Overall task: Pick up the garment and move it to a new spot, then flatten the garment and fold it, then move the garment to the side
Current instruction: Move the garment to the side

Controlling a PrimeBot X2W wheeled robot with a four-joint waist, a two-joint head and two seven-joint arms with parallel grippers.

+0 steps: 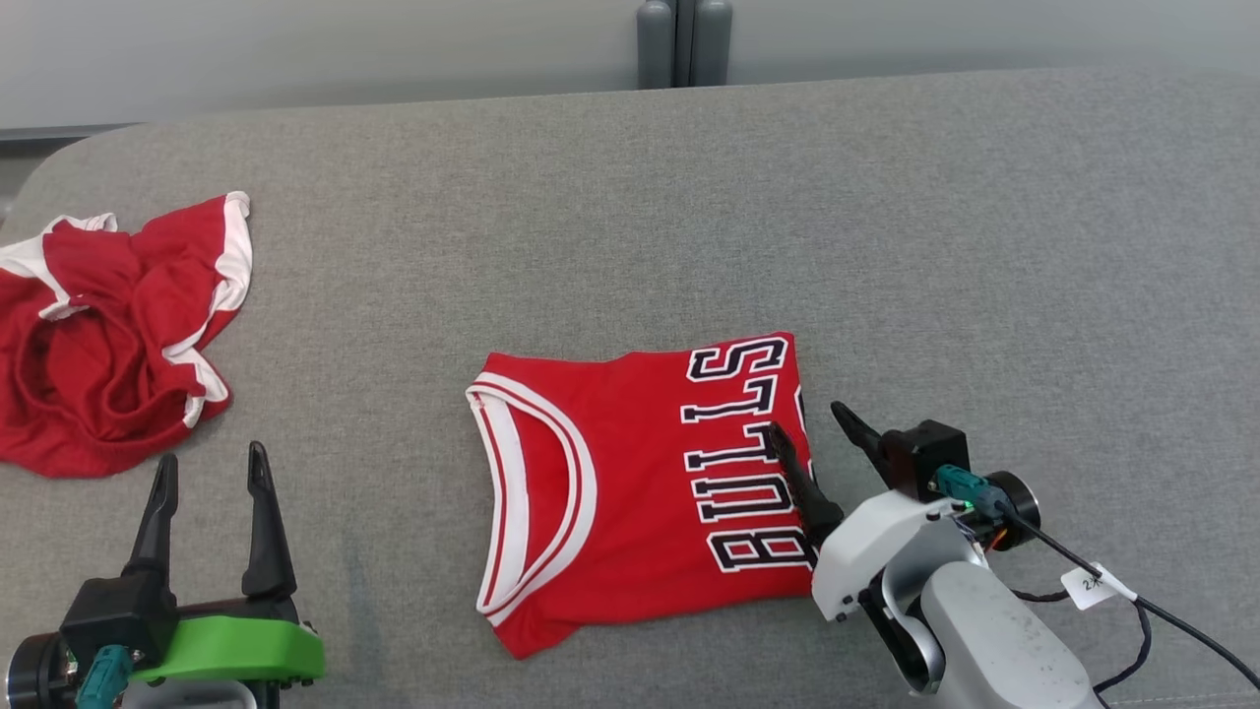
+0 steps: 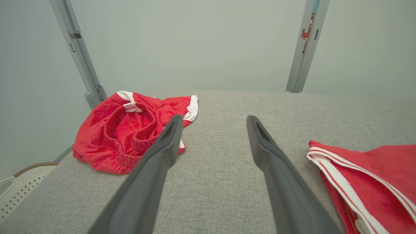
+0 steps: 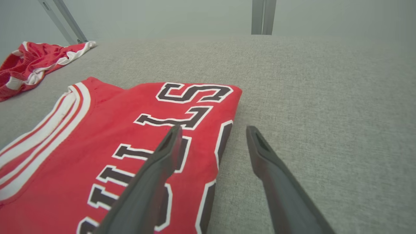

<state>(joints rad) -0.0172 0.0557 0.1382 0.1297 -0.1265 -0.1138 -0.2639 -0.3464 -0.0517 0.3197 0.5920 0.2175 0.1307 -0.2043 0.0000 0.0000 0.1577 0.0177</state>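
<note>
- A crumpled pair of red shorts (image 1: 108, 335) with white trim lay at the far left of the grey bench (image 1: 689, 197), near its rounded corner.
- In the left wrist view, a pale perforated basket (image 2: 19, 185) showed below the bench edge, left of the shorts.
- The left gripper (image 1: 212, 458) sat at the lower left, just in front of the shorts and apart from them. Its jaws stood wide with nothing between them, over bare fabric.
- The jersey (image 1: 630, 463), red and folded into a rough rectangle, lay flat near the middle of the bench, towards the front edge. It was well apart from the shorts.
- Its white-striped neckline faced left, and the black "BULLS" lettering ran sideways along its right edge.
- A grey post (image 1: 682, 44) rose behind the bench at the back wall, roughly in line with the jersey.
- The right gripper (image 1: 805, 418) was at the jersey's right edge, jaws wide and holding nothing. One finger lay over the lettering and the other over bare bench just beside the edge.
- Whether that finger touched the cloth could not be told.
- A black cable with a white tag (image 1: 1093, 583) trailed from the right wrist towards the lower right.
</note>
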